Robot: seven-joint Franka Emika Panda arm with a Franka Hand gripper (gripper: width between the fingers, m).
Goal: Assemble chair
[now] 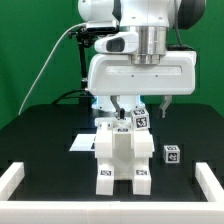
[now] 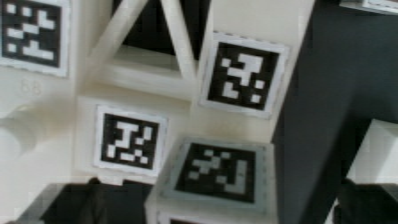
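The chair (image 1: 120, 158), a chunky white block assembly with square tags on its feet and top, stands at the table's middle in the exterior view. My gripper (image 1: 141, 104) hangs right over its upper tagged part (image 1: 140, 120), jaws spread wide on either side of it. In the wrist view the chair's white tagged faces (image 2: 169, 105) fill the picture. My gripper (image 2: 222, 205) is open there, and dark table shows between the part and one of the dark fingers (image 2: 365, 197). Nothing is held.
A small loose white cube with a tag (image 1: 172, 154) lies on the black table to the exterior view's right of the chair. A flat white board (image 1: 82, 143) lies to its left. The low white border rail (image 1: 12, 180) frames the front corners.
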